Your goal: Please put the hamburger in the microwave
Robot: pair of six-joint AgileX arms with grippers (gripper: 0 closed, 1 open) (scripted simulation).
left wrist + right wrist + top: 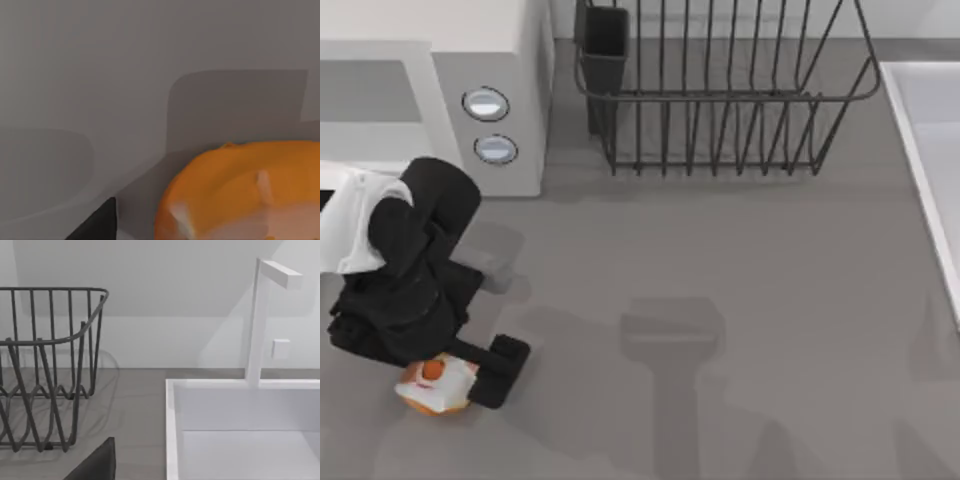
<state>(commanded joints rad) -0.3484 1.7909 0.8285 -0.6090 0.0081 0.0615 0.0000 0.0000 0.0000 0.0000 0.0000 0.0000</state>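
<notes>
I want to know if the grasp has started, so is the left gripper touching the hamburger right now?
Cannot tell. In the top view the left gripper sits right over the hamburger, one finger alongside it, but no contact or gap shows plainly.

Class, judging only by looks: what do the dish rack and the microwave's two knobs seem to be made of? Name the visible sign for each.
Dish rack: probably dark coated metal wire, going by its thin, evenly bent rods. Knobs on the microwave: possibly polished metal or chromed plastic, with silvery rings and pale shiny faces; the look leaves that open.

One hamburger [437,384], one microwave [470,60] (two knobs [486,103]), one rack [720,90], one sink [930,150]
</notes>
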